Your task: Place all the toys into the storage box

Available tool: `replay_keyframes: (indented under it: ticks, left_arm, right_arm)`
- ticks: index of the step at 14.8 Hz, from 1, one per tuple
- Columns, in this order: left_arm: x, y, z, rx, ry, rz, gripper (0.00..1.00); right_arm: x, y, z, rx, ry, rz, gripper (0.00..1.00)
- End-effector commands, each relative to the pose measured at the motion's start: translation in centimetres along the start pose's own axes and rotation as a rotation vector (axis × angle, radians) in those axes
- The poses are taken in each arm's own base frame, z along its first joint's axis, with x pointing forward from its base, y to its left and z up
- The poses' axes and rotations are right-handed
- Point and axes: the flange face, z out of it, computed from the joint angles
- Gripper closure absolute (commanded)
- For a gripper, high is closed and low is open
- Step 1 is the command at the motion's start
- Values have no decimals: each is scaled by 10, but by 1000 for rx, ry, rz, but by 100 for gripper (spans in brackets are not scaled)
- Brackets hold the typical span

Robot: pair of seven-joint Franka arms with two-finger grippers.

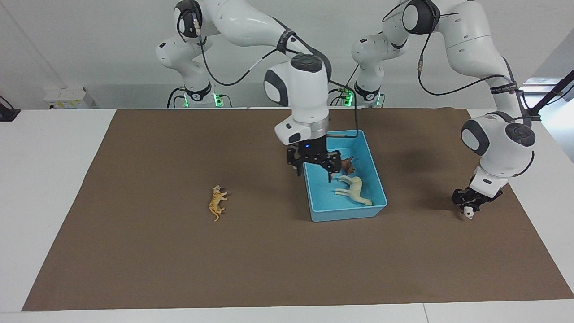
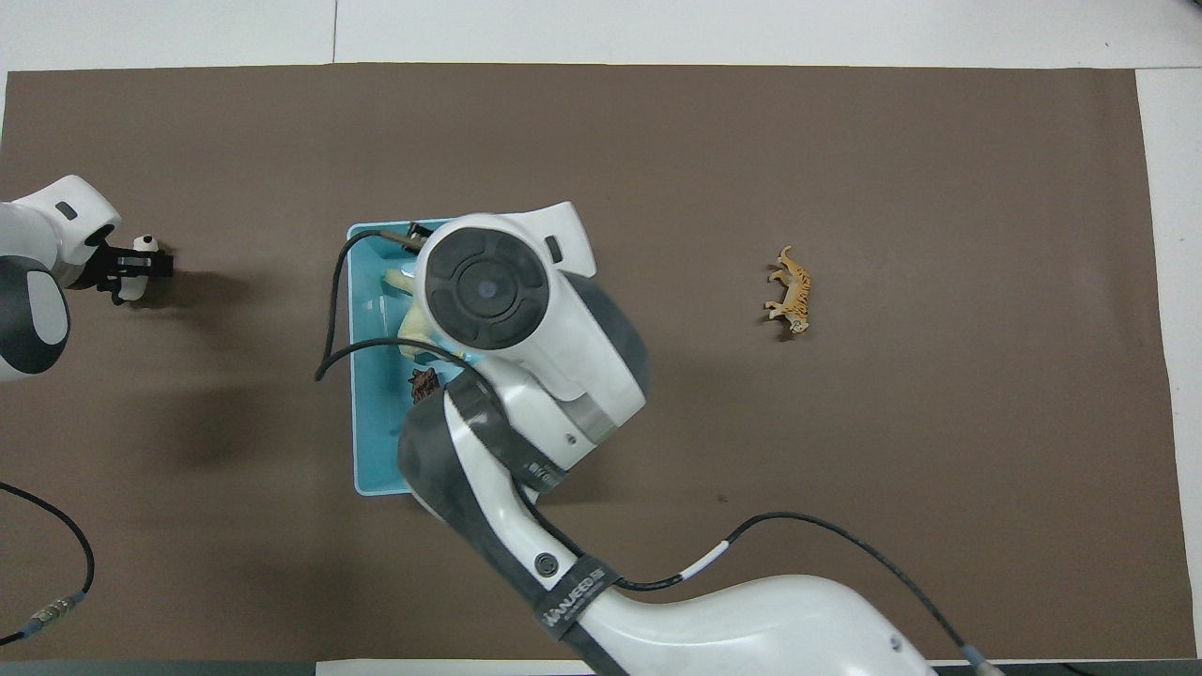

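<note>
The light blue storage box (image 1: 345, 213) stands mid-table; it also shows in the overhead view (image 2: 371, 451). The cream horse (image 1: 354, 190) and brown lion (image 1: 347, 167) lie in it. My right gripper (image 1: 315, 171) hangs open and empty over the box's wall toward the right arm's end, beside the lion; its own wrist hides it from overhead. The orange tiger (image 1: 218, 202) lies on its side on the mat toward the right arm's end. My left gripper (image 1: 468, 207) is shut on the panda (image 1: 469, 213), low over the mat toward the left arm's end.
A brown mat (image 1: 287, 269) covers most of the white table. The right arm's black cable (image 2: 357, 347) hangs over the box. In the overhead view the tiger (image 2: 791, 291), lion (image 2: 423, 385) and panda (image 2: 143, 246) show; the horse (image 2: 404, 282) is partly covered.
</note>
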Motion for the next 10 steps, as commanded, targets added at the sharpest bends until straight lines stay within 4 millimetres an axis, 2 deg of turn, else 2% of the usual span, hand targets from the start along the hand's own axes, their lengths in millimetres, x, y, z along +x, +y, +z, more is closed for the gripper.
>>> replay_keyframes:
  ticks: [1, 3, 5, 7, 8, 9, 10]
  left_arm:
    - [12, 65, -60, -33, -59, -113, 65]
    - [0, 142, -101, -27, -113, -197, 65]
    - [-13, 220, -123, -14, -135, -288, 64]
    - [-30, 289, -128, -18, -154, -363, 64]
    - [-41, 316, -131, -24, -160, -404, 63]
    - [-61, 345, -125, -11, -177, -408, 60]
    - [-77, 360, -123, -7, -180, -400, 30]
  right_arm:
    - [54, 72, 24, -68, -38, -23, 0]
    - [75, 124, 49, -104, -74, -35, 0]
    - [82, 175, 76, -95, -75, -6, 0]
    - [75, 213, 102, -99, -78, 22, 0]
    - [69, 223, 113, -106, -88, 6, 0]
    - [66, 232, 120, -111, -95, -4, 0]
    - [65, 236, 122, -113, -97, -5, 0]
